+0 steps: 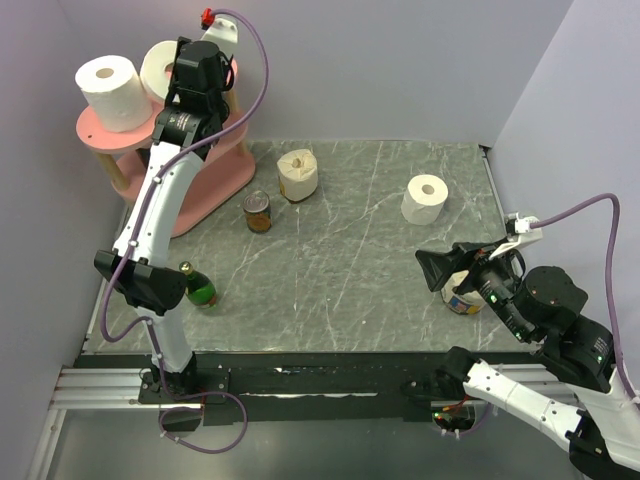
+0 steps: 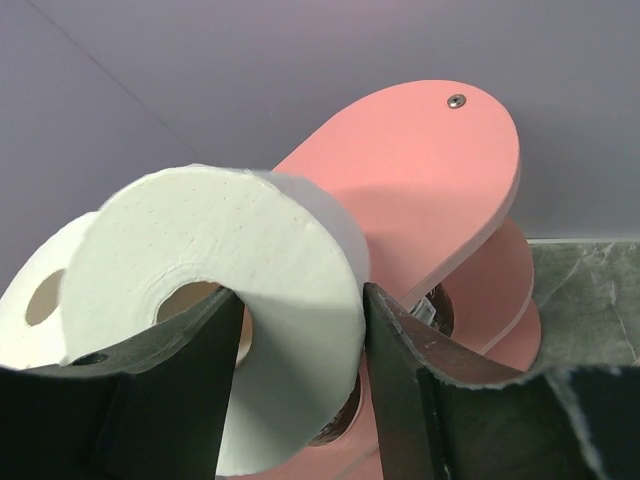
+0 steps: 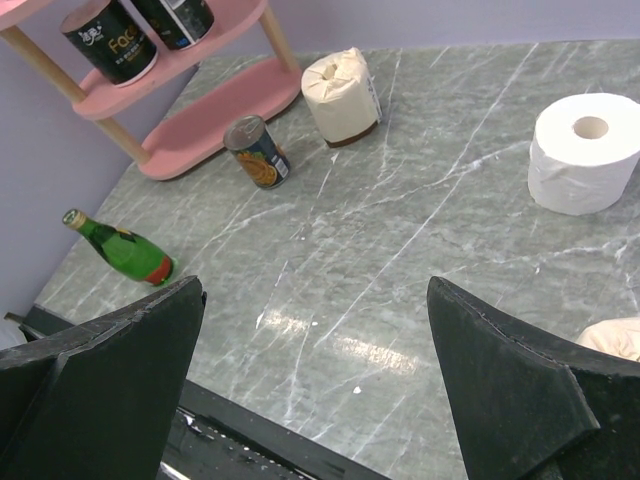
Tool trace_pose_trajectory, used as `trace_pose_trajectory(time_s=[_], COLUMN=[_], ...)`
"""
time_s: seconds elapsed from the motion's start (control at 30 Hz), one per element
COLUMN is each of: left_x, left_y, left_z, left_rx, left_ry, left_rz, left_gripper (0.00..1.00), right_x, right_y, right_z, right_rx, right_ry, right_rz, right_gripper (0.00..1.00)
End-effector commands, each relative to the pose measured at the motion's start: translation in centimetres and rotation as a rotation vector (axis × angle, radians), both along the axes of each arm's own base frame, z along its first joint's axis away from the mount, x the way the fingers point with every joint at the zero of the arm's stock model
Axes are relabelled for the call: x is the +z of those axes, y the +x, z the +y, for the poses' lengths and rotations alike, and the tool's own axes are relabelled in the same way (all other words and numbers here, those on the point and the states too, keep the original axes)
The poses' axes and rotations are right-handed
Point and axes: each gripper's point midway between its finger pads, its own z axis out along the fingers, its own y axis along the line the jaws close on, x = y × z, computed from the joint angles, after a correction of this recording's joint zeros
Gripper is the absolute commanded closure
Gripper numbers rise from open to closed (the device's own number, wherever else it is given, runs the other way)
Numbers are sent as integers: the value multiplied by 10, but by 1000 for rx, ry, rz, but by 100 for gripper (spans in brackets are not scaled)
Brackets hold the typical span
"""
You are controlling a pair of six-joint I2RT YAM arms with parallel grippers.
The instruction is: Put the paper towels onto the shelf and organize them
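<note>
L gripper [image 2: 300,300], upper left of top view, pinches a paper towel roll [image 2: 230,240] thru its wall w/ one finger in the core, at the shelf [image 2: 430,170] top beside a second roll [image 1: 108,90]; prob. light, squashy, so squeeze gently; R gripper [image 3: 315,290] wide open, empty.

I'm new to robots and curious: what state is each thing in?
Left gripper: clamped on a paper towel roll above the shelf.
Right gripper: open, empty.
Roll on shelf top: upright.
White roll on table: upright.
Wrapped roll: upright.
Can on table: upright.
Green bottle: upright.
</note>
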Motion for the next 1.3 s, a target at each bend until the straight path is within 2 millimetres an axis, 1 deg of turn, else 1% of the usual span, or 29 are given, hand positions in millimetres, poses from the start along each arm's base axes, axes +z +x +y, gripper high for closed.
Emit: trace_pose_trajectory(time_s=[0.0,0.1,0.17,0.3,0.53,0.77,0.9,0.93,1.03,1.2,1.27], left_x=[33,35,41,42,44,48,51,57,63,68,69], left_y=[-7,-7,-9,-8,-7,-8,-14,-19,-27,-37,-39], left_z=[7,7,7,10,16,21,16,15,12,9,4], left_rx=[15,14,9,24,49,77,41,34,25,27,21], left_ry=[-39,-41,-49,-39,-30,-6,-28,-33,-34,-15,-12], left_rz=[-109,-114,-130,-134,-142,-146,-152,-165,-177,-179,-181], left_gripper=[44,43,43,44,39,39,39,39,38,34,33], right_x=[22,22,23,22,25,25,26,26,28,25,23], right_y=[-1,-2,-2,-3,-4,-3,-1,-1,1,4,5], right_z=[1,0,-1,0,-3,-2,0,1,4,11,13], right_rx=[10,7,9,10,5,8,10,11,18,30,34], right_ry=[46,49,51,52,54,53,49,48,43,36,38], right_rz=[-46,-49,-53,-51,-61,-60,-62,-61,-61,-51,-48], right_gripper=[0,0,1,0,0,0,1,0,0,1,1])
